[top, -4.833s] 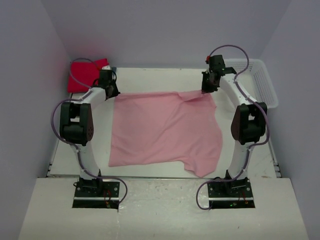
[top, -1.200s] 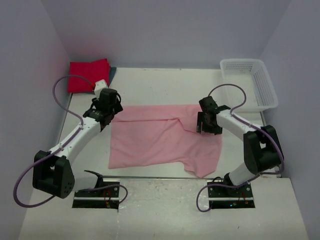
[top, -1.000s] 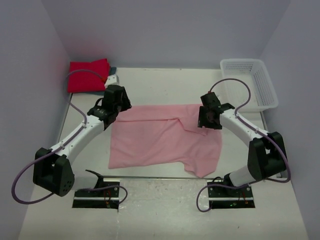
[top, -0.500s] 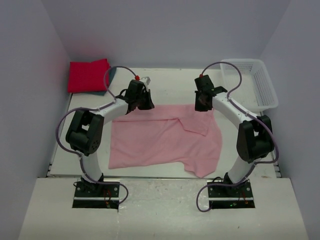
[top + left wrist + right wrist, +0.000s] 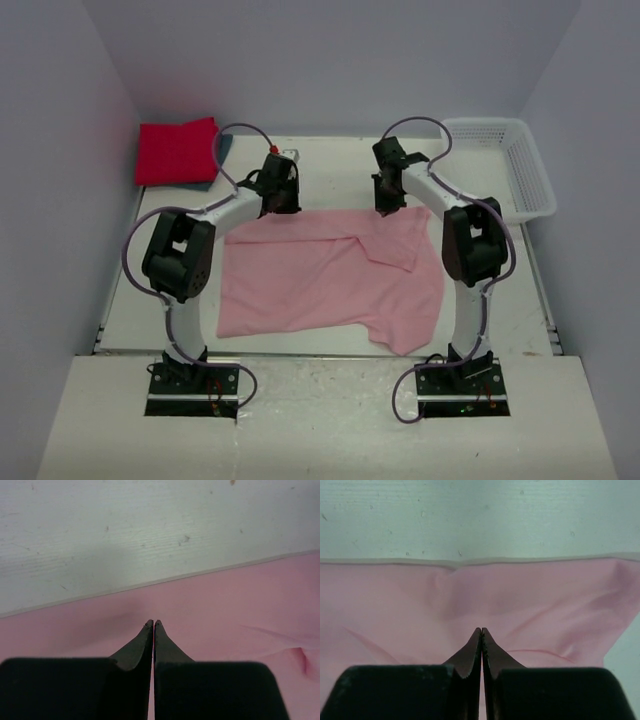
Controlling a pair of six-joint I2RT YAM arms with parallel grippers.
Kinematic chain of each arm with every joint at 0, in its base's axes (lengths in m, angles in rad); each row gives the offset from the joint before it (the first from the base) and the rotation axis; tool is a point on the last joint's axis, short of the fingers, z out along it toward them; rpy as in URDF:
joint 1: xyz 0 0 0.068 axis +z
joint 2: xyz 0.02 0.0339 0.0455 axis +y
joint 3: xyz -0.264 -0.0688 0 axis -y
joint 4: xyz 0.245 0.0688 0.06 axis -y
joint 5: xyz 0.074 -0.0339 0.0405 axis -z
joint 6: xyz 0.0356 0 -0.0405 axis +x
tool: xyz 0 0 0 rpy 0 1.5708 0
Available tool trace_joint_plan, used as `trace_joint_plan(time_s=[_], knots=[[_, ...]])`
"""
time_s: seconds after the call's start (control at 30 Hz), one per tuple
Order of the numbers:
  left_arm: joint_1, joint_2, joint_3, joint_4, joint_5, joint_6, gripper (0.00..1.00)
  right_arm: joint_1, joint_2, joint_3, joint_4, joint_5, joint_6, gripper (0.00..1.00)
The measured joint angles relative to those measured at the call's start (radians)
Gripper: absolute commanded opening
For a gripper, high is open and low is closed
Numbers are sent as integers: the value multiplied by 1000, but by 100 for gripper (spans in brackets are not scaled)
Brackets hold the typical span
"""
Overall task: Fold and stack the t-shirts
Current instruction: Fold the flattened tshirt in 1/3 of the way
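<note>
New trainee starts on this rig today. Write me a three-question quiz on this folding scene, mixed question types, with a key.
1. Fill the gap: the left claw and right claw both sit at the pink t-shirt's ___ edge (near or far from the robot).
2. True or false: both claws stand wide open.
3. Where is the red t-shirt? A) hanging from the left claw B) at the table's far left corner C) on the pink t-shirt

Key: 1 far; 2 false, both are shut; 3 B.
</note>
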Motion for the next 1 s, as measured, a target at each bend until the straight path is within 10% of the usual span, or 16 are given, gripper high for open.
trace_joint_plan(time_s=[1.0], knots=[[186, 144, 84, -107, -85, 9, 0, -1, 334, 413, -232, -159, -39, 0]])
